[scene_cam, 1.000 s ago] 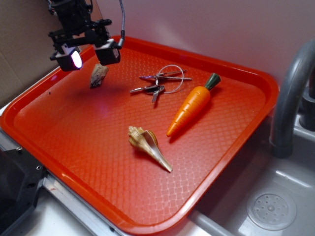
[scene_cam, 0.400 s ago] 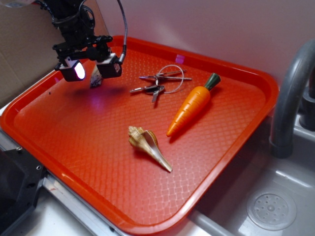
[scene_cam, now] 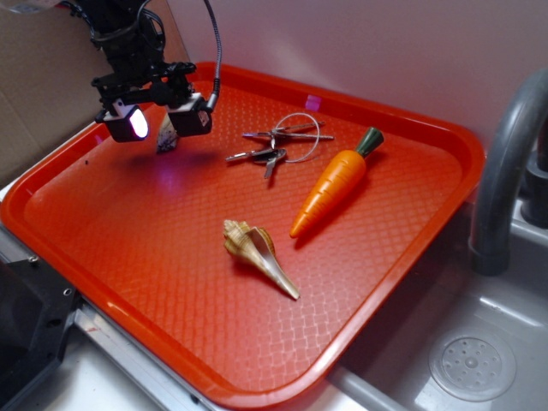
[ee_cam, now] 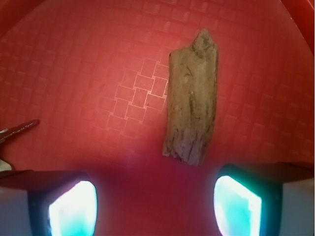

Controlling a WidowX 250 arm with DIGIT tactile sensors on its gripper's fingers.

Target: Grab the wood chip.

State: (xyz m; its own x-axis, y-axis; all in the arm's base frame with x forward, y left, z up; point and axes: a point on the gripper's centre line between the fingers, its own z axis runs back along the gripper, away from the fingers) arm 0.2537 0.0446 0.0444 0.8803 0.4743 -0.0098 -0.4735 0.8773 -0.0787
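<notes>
The wood chip (scene_cam: 166, 137) (ee_cam: 192, 98) is a pale tan-grey, rough oblong piece lying on the orange tray (scene_cam: 171, 257) near its far left corner. My gripper (scene_cam: 157, 122) (ee_cam: 155, 201) hovers over it, open, with its two glowing pads (ee_cam: 73, 206) wide apart. In the wrist view the chip lies just ahead of the fingertips, nearer the right pad, with nothing between the pads. In the exterior view the right finger partly covers the chip.
A bunch of keys (scene_cam: 278, 144) lies right of the chip; one key tip (ee_cam: 19, 129) shows at the wrist view's left edge. A toy carrot (scene_cam: 334, 181) lies farther right, and a spiral seashell (scene_cam: 257, 253) in front of the keys. Beyond the tray's right side are a sink and grey faucet (scene_cam: 505, 171).
The gripper has come down over the wood chip since one second ago. It has held still over the last 0.4 s.
</notes>
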